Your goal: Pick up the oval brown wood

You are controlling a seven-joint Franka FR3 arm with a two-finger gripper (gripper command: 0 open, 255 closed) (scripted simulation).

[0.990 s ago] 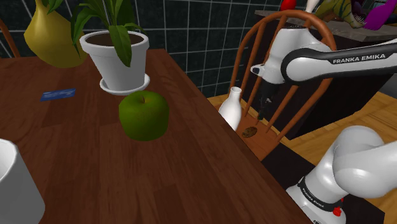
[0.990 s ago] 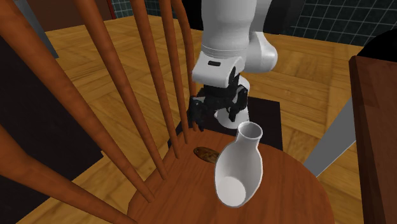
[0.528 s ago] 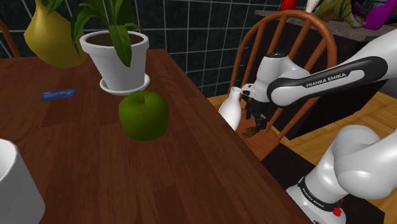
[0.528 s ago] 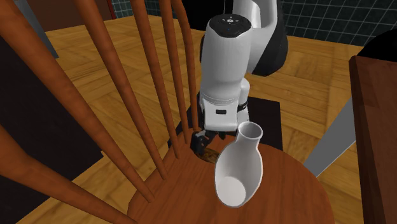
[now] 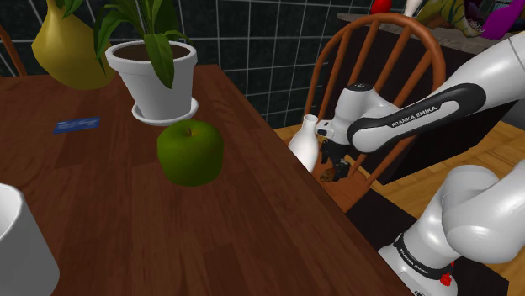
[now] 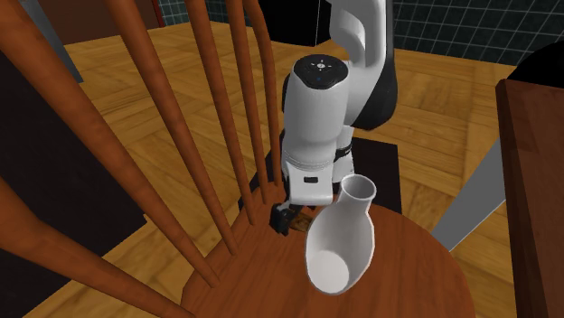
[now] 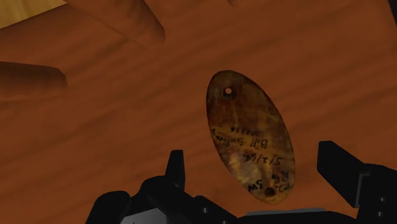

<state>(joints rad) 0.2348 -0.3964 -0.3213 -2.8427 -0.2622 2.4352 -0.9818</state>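
Straddling the oval brown wood, the gripper gapes clear of it; lettering partly readable.

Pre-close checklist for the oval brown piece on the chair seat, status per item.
1. Gripper open: ok, the fingers stand apart.
2. Oval brown piece between the fingers: ok, and untouched.
3. Closing across its narrow width: ok, roughly.
4. Piece lying flat on the chair seat: ok.
5. Fingertips low enough to catch its edges: cannot tell.
6. Clearance from the white vase: cannot tell; the hand is right beside it.
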